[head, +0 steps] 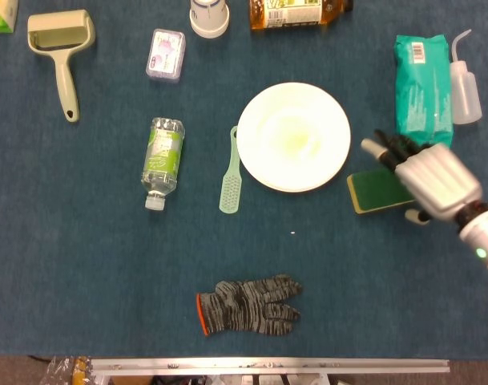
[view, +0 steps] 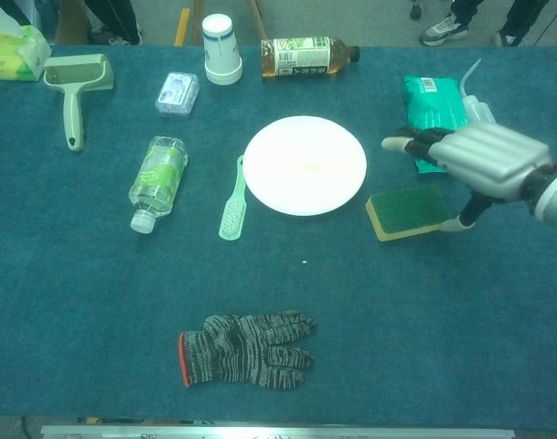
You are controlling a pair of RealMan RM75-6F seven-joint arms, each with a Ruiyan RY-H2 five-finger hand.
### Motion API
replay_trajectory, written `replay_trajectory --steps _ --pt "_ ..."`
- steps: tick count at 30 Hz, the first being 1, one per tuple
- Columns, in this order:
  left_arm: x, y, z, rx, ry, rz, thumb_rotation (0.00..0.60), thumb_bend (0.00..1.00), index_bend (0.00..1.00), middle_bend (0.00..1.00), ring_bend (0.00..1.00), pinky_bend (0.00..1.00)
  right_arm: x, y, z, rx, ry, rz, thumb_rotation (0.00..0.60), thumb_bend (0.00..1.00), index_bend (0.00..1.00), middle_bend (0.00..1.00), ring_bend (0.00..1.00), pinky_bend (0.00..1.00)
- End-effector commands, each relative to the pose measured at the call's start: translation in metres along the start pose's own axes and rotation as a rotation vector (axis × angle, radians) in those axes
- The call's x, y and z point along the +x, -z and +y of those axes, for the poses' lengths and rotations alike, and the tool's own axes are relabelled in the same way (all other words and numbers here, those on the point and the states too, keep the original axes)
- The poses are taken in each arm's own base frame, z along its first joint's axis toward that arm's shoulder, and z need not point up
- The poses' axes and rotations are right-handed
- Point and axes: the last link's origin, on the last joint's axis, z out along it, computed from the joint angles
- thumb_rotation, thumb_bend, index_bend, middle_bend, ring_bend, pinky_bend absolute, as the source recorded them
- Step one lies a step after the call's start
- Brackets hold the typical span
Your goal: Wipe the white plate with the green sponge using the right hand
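The white plate (head: 293, 136) (view: 304, 165) lies in the middle of the blue table, with a faint yellowish smear at its centre. Just right of it the green sponge (head: 376, 191) (view: 404, 210) lies flat on the cloth, slightly skewed, its yellow edge showing. My right hand (head: 432, 178) (view: 484, 160) hovers over the sponge's right end with fingers spread toward the plate and the thumb hanging down by the sponge's right corner. It holds nothing. The left hand shows in neither view.
A green brush (head: 230, 172) lies left of the plate, then a water bottle (head: 163, 159). A grey glove (head: 248, 306) lies near the front. A green packet (head: 421, 88) and squeeze bottle (head: 465, 80) sit behind the hand. A roller (head: 61, 48), cup and tea bottle line the back.
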Motion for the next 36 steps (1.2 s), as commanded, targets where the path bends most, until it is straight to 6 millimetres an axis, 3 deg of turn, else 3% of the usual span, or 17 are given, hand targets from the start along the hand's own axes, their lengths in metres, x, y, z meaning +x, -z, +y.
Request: replay_trajectory --steps 1,6,16,26,36 --pt "0.008 -0.003 0.007 -0.025 -0.026 0.011 0.600 0.20 0.16 0.04 0.03 0.27 0.003 0.024 0.028 -0.060 -0.043 0.168 0.600 0.00 0.00 0.04 0.12 0.42" --pt "0.014 -0.006 0.017 -0.043 -0.047 0.013 0.600 0.20 0.16 0.04 0.03 0.27 0.002 0.051 0.056 -0.132 -0.062 0.293 0.600 0.00 0.04 0.16 0.12 0.41" --pt "0.019 -0.009 0.028 -0.058 -0.066 0.009 0.600 0.20 0.16 0.04 0.03 0.27 -0.025 0.101 0.091 -0.262 -0.134 0.395 0.600 0.00 0.09 0.21 0.12 0.39" --pt "0.020 -0.008 0.029 -0.054 -0.070 0.005 0.600 0.20 0.16 0.04 0.03 0.27 -0.056 0.116 0.113 -0.443 -0.098 0.370 0.600 0.00 0.10 0.22 0.12 0.39" --pt "0.016 -0.011 0.028 -0.057 -0.066 -0.009 0.600 0.20 0.16 0.04 0.03 0.27 -0.066 0.126 0.127 -0.529 -0.138 0.363 0.600 0.00 0.10 0.22 0.12 0.39"
